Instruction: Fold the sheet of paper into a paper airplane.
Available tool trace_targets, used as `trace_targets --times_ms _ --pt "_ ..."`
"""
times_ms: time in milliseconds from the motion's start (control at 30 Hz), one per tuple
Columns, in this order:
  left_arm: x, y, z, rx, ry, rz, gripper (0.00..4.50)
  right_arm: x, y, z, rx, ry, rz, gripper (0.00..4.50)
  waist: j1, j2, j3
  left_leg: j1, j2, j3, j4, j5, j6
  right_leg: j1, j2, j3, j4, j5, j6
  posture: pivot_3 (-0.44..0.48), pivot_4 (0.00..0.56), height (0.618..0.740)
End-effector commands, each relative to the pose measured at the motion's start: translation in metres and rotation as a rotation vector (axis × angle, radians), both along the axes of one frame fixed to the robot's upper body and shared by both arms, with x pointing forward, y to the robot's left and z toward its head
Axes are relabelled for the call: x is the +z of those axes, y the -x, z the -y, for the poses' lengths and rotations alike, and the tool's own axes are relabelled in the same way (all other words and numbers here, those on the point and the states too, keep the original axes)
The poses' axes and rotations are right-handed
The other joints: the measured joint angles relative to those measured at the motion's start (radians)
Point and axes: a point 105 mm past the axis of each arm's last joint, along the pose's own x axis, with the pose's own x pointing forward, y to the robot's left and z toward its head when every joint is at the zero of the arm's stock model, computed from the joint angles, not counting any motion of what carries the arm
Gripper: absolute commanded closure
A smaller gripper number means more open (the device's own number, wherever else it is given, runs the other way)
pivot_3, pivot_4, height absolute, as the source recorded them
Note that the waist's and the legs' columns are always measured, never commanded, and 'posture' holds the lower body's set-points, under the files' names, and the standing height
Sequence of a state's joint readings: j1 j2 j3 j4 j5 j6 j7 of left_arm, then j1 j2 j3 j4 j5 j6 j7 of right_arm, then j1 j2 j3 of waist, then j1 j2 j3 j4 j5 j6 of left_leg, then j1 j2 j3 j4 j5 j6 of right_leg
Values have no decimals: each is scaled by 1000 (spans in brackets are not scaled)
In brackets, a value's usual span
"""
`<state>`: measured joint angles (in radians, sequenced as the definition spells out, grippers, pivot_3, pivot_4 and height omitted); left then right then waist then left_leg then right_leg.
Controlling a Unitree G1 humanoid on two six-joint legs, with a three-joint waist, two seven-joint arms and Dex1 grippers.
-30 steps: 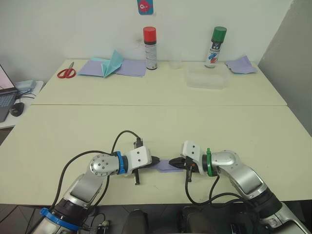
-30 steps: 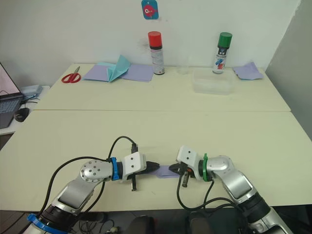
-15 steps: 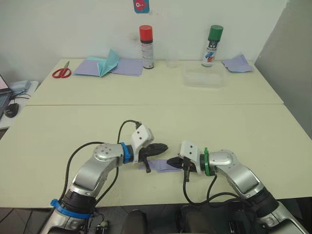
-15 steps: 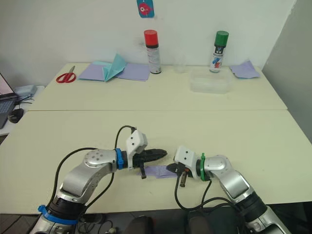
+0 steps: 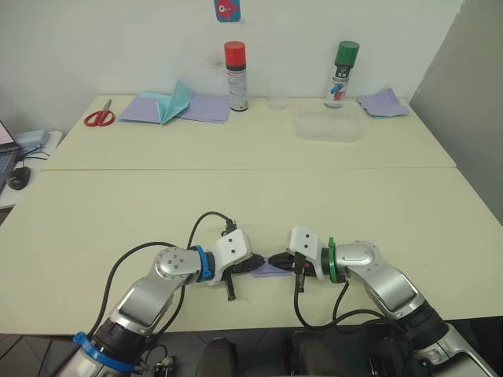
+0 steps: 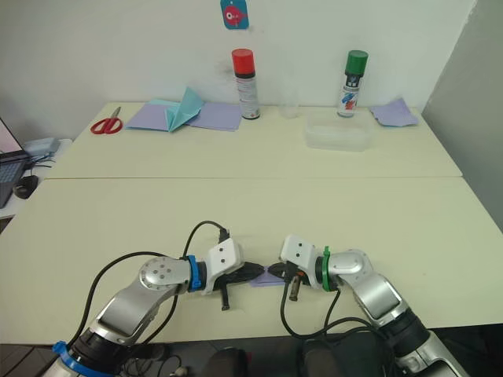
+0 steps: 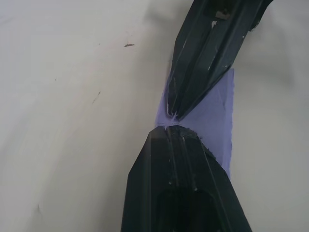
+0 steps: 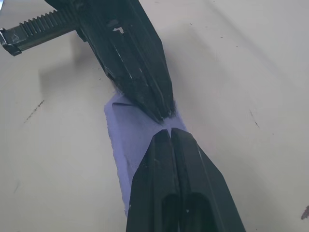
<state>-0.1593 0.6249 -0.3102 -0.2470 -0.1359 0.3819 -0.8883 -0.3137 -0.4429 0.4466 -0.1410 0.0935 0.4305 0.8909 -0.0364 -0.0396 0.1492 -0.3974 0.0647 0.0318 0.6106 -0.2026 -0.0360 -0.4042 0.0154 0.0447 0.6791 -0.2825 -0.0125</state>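
The sheet of paper (image 5: 270, 271) is lavender and folded into a narrow flat piece. It lies on the cream table (image 5: 251, 204) near the front edge. My left gripper (image 5: 258, 265) is shut and comes in from the left, with its tip resting on the paper. Facing it from the right is my right gripper (image 5: 277, 260), also shut. The two tips almost touch over the paper. In the left wrist view the paper (image 7: 217, 121) spreads under both tips, with the left gripper (image 7: 169, 128) just short of the right gripper (image 7: 173, 115). The right wrist view shows the paper (image 8: 126, 133) beneath my right gripper (image 8: 166, 131).
Along the back edge stand red scissors (image 5: 97, 118), flat lavender sheets with a teal folded shape (image 5: 178, 102), a red-capped spray can (image 5: 235, 76), a green-capped can (image 5: 343, 73), a clear plastic container (image 5: 328, 126) and a lavender scrap (image 5: 383, 104).
My left gripper, raised above the paper half a second ago, has come down to the table and now meets the right gripper's tip. The right gripper stayed nearly still.
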Motion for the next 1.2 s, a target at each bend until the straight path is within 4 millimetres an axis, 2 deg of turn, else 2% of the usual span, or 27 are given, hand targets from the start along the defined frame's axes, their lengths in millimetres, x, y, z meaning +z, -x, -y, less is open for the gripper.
trace_targets --times_ms 33,133,233,300,433,633,800,933,1067,1200 --pt "-16 -5 -20 139 -7 -93 4500 -18 1 10 -36 68 -51 4477 0 0 0 0 0 0 0 0 0 0 0 0 0 0 0 0 150 740" --pt "-15 -17 -32 315 110 -207 4500 -19 1 10 -34 70 -52 4477 1 0 0 0 0 0 0 0 0 0 0 -1 0 0 0 0 150 740" --pt "-24 -9 -43 365 121 -317 4500 -21 2 11 -31 72 -53 4477 1 0 0 0 0 -1 0 0 0 0 0 -1 0 0 0 0 150 740" --pt "-32 -1 -51 350 48 -318 4500 -21 2 11 -30 72 -54 4477 -2 0 0 2 0 -2 0 0 0 1 0 0 0 -1 -1 0 150 740" --pt "-36 12 -54 337 24 -354 4500 -21 1 11 -30 73 -52 4477 -5 1 -1 8 0 -4 -1 0 0 1 0 2 0 -3 -5 0 150 740" --pt "-33 4 -65 455 81 -385 4500 -21 4 10 -26 74 -52 4477 -5 1 -1 12 0 -4 -2 0 0 2 -1 3 0 -4 -7 0 150 740" --pt "-30 3 -87 533 74 -394 4500 -22 5 10 -21 76 -55 4477 -5 1 -1 12 0 -5 -2 0 0 1 -1 3 0 -4 -7 0 150 740" --pt "-16 6 -93 501 77 -370 4500 -22 5 8 -16 73 -53 4477 -7 1 0 14 0 -6 -2 0 0 1 -1 3 0 -4 -7 0 150 740" --pt "18 1 -76 404 185 -323 4500 -21 4 6 -9 69 -51 4477 -7 2 4 13 1 -6 -3 0 -1 0 -2 3 -1 -4 -7 0 150 740" --pt "48 -4 -57 317 273 -268 4500 -21 5 5 -5 67 -51 4477 -7 -4 12 11 1 -6 -3 -1 -1 -1 -2 3 -2 -4 -7 0 150 740"
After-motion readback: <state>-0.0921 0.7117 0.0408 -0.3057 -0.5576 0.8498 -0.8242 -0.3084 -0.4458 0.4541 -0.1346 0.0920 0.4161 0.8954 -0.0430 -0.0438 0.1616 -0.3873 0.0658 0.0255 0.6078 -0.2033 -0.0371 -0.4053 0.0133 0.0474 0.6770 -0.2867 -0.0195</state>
